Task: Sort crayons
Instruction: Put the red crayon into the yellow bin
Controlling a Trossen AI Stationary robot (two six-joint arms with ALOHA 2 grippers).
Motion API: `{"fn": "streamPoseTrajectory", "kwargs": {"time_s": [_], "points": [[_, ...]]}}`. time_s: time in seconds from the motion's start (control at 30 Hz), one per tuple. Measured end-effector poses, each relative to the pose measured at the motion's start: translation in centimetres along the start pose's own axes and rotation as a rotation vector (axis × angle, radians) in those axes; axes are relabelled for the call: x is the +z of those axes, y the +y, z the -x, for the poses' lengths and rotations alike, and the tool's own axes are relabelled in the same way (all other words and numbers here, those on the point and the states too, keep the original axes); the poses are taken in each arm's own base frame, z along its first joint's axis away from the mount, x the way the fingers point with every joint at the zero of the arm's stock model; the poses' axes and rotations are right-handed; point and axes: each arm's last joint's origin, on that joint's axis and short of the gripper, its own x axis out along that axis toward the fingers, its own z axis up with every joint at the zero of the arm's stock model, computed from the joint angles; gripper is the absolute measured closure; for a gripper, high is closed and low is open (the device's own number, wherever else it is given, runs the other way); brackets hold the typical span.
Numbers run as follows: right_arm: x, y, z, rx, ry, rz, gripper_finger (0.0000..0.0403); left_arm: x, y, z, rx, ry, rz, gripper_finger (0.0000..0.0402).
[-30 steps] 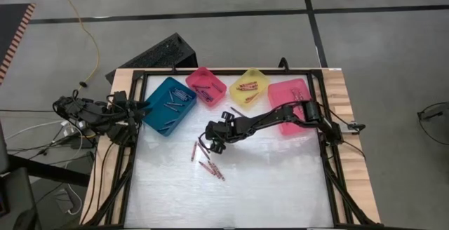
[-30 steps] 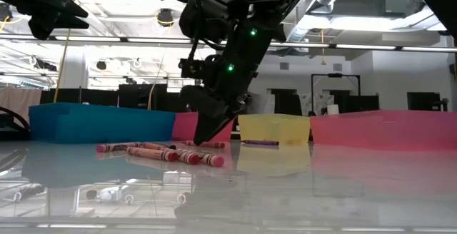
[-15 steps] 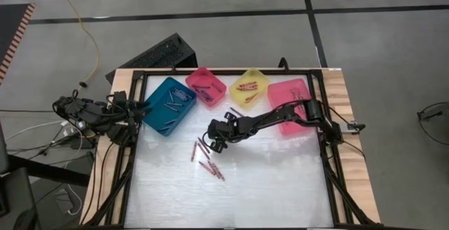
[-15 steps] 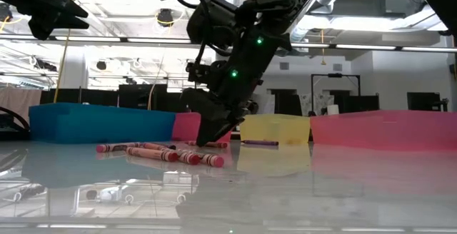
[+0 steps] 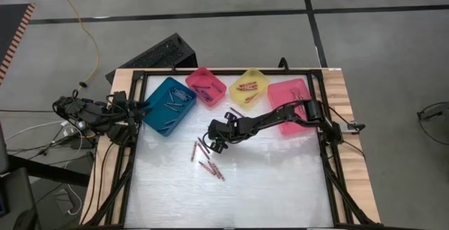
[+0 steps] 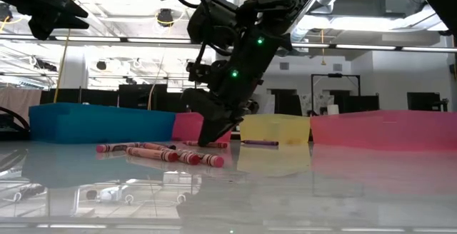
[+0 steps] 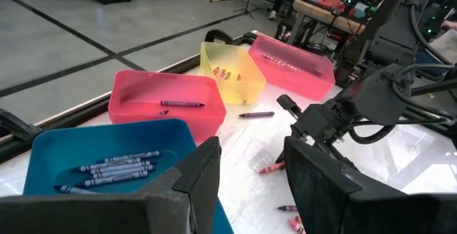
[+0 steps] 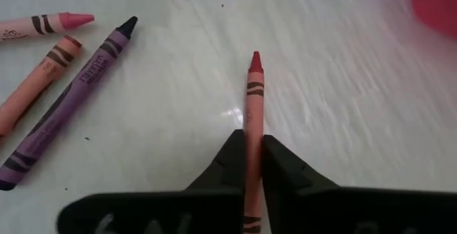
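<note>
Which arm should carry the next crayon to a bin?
The right. Its hand is closed on a red crayon at mid-table, while the left hand waits at the table's edge by the teal bin.

- The bench (image 5: pixel 266 188) has a pale top with wooden edges and a black frame around it.
- Along its far side stand four bins: a teal bin (image 5: pixel 168 106), a small pink bin (image 5: pixel 205 86), a yellow bin (image 5: pixel 249 86) and a larger pink bin (image 5: pixel 289 106).
- Each bin holds a few crayons.
- The right arm reaches from the right edge toward the middle; its right pincer (image 5: pixel 214 140) is low over the bench.
- A loose cluster of red crayons (image 5: pixel 207 161) lies just beside it.
- The left arm (image 5: pixel 98 114) is folded at the left edge, beside the teal bin.
</note>
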Motion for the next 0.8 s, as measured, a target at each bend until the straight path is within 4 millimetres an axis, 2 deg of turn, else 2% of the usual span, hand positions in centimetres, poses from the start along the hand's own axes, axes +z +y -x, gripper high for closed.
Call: {"fn": "streamPoseTrajectory", "kwargs": {"time_s": [0.27, 0.57, 0.8], "points": [[0.0, 0.0, 0.0, 0.002, -0.005, -0.002, 0.0398, 0.0, 0.0, 0.0, 0.000, 0.000, 0.000, 0.0256], [1.1, 0.7, 0.7, 0.017, -0.021, -0.001, 0.0399, 0.0, 0.0, 0.0, 0.002, -0.001, 0.000, 0.0256], [2.8, 0.6, 2.4, 0.007, 0.035, 0.018, 0.0400, 0.0, 0.0, 0.0, 0.003, -0.002, 0.000, 0.0256]]}}
